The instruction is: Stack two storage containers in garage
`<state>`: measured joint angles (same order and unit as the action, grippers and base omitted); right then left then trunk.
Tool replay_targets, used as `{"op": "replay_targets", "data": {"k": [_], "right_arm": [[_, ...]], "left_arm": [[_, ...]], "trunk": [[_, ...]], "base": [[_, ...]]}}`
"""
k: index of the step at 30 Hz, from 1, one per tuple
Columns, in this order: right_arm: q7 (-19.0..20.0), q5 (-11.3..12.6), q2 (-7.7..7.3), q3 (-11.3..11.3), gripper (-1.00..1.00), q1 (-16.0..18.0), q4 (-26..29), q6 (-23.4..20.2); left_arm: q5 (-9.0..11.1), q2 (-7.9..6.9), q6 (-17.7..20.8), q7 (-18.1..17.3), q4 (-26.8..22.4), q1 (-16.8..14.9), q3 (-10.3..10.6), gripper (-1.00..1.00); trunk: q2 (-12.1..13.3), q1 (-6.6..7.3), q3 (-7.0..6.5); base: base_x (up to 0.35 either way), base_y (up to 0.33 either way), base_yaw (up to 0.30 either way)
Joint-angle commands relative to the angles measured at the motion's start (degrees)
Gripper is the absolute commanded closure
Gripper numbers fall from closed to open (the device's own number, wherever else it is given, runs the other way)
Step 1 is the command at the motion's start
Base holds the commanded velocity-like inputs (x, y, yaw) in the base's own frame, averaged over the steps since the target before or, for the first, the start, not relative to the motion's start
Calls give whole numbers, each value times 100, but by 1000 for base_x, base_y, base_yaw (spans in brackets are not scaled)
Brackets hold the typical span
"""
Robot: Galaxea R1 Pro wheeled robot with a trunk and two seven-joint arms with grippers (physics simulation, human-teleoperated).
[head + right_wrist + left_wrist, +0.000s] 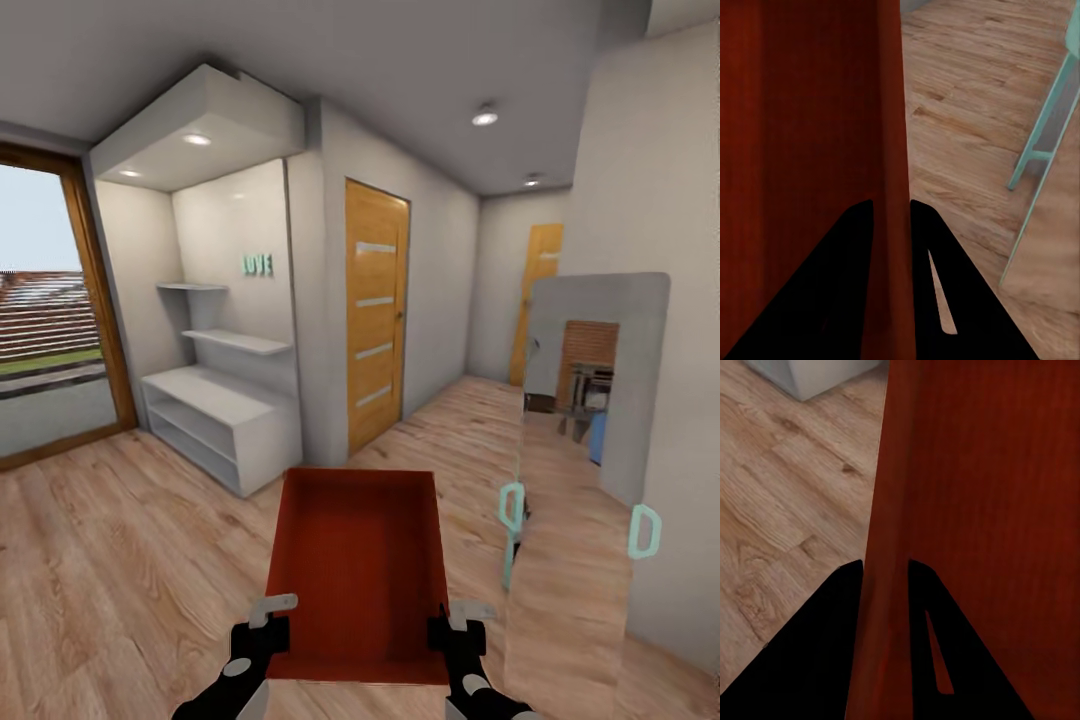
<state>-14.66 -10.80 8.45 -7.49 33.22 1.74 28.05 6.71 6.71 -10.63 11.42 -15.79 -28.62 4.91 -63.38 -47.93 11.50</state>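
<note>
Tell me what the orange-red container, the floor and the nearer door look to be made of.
Storage container: smooth, matte orange-red with thin straight walls, likely plastic, though faint streaks in the left wrist view leave it open. Each gripper, left and right, pinches a side wall between its fingers. Floor: light wood planks with visible grain and knots. Door: warm wood with horizontal grain and four pale inset strips, possibly glass.

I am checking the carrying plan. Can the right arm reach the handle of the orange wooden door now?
Probably not. The right gripper is shut on the wall of the orange-red rectangular storage container, and the orange wooden door stands far ahead across the wood-plank floor.
</note>
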Motion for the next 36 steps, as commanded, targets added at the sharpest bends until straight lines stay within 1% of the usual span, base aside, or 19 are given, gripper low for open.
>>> {"op": "replay_targets", "data": {"k": [1,36], "right_arm": [[-50,42,-1,169,100,9,29,508],[-47,37,-1,169,100,9,29,508]], "left_arm": [[130,-5,1,30,24,-2,80,100],[120,-11,0,26,24,-3,81,100]], "trunk": [[-5,-4,8],[-5,-4,8]], "base": [[305,204,-221],[297,223,-253]]}}
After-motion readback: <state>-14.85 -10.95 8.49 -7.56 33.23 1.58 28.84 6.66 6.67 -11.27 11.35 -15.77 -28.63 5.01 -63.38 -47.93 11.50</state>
